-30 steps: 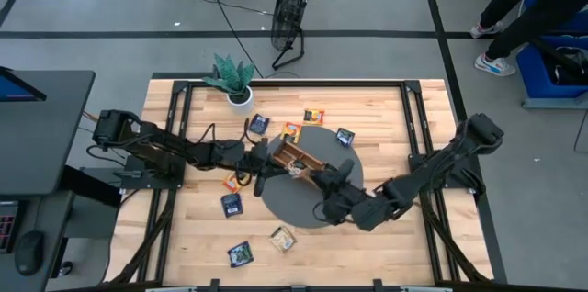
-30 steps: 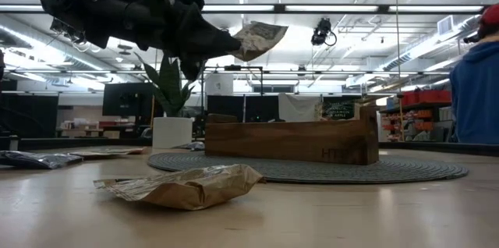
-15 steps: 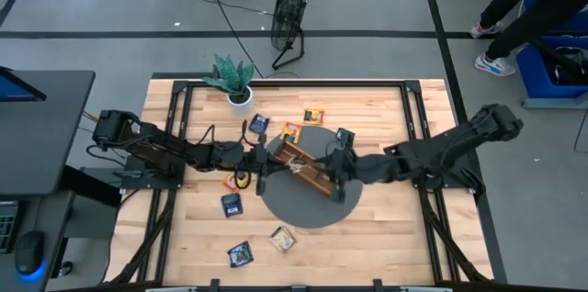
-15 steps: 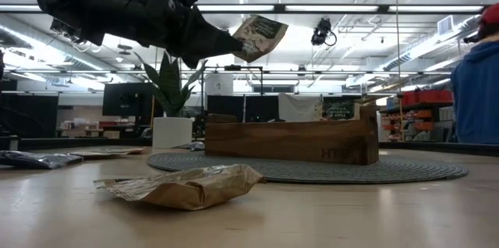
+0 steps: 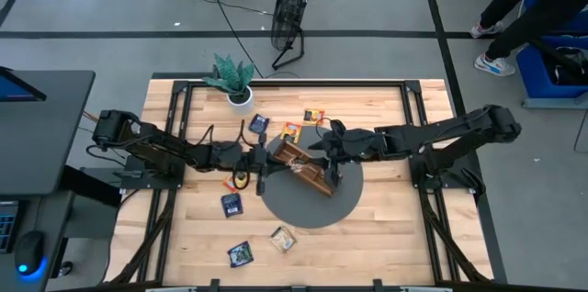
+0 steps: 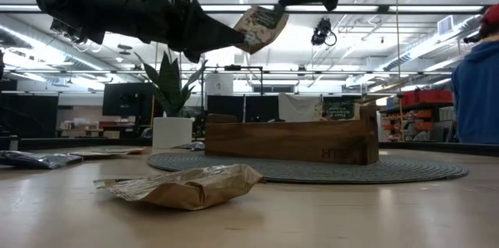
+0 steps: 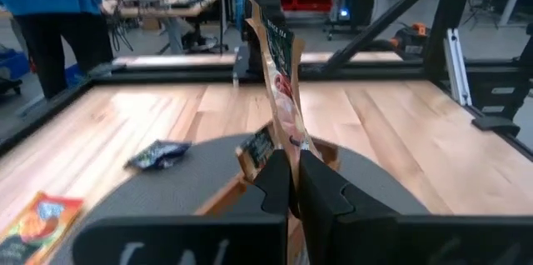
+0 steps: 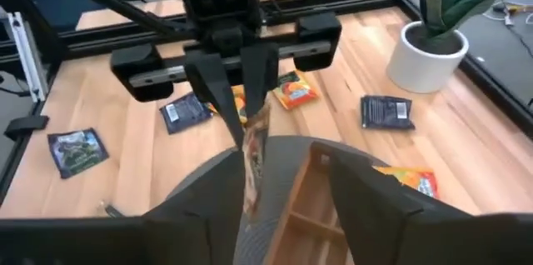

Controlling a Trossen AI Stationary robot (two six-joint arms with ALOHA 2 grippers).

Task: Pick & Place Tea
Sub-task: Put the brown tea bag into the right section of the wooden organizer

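The left pincer (image 7: 293, 183) pinches a pale flat tea sachet (image 7: 281, 90) above the long wooden divided tray (image 5: 301, 164) near the tabletop's middle, the right pincer (image 5: 328, 150) is spread around it, apparently a handover, so next the right must close.

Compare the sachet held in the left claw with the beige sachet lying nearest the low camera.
The held sachet hangs in the air, pinched edge-on in the shut left claw; the beige sachet lies flat on the table, touched by nothing. The held sachet is above the wooden tray; the beige one lies off the round mat. Both are small, flat, pale packets.
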